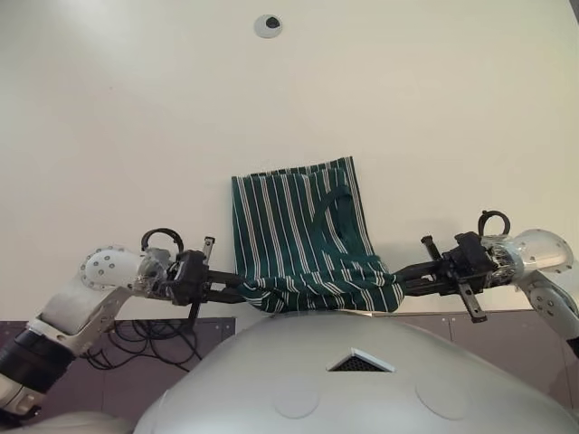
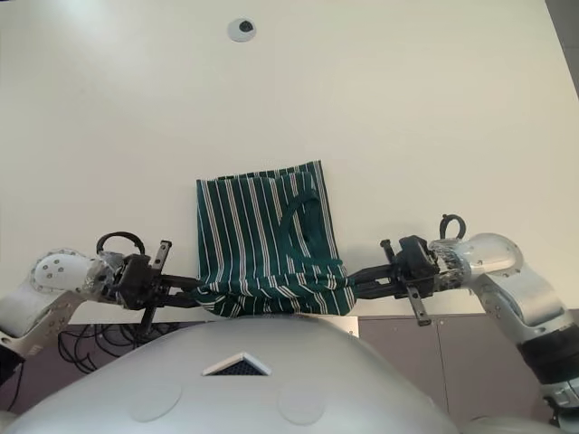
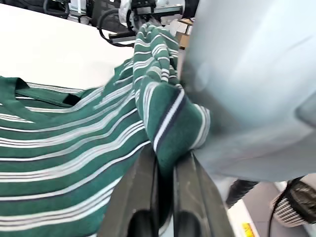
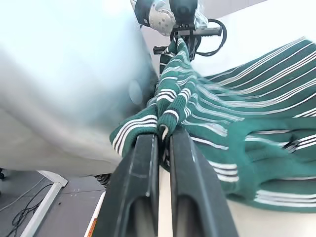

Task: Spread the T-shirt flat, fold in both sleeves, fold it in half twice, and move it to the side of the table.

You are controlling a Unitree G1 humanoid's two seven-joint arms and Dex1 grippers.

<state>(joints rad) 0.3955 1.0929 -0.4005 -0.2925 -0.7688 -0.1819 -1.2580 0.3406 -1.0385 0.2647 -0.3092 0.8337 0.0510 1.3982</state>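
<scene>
Small round white-grey disc (image 1: pixel 268 25) with a dark centre is seen lying far on the white table (image 1: pixel 434 108), a little left of the middle. A tangle of black cables (image 1: pixel 136 336) is seen on the floor at near left, just past the table's near edge. Grey-brown floor panels (image 1: pixel 507 336) with thin seams are seen at near right. In the right wrist view a white metal leg (image 4: pixel 47 201) is seen slanting down to the grey floor under the table.
</scene>
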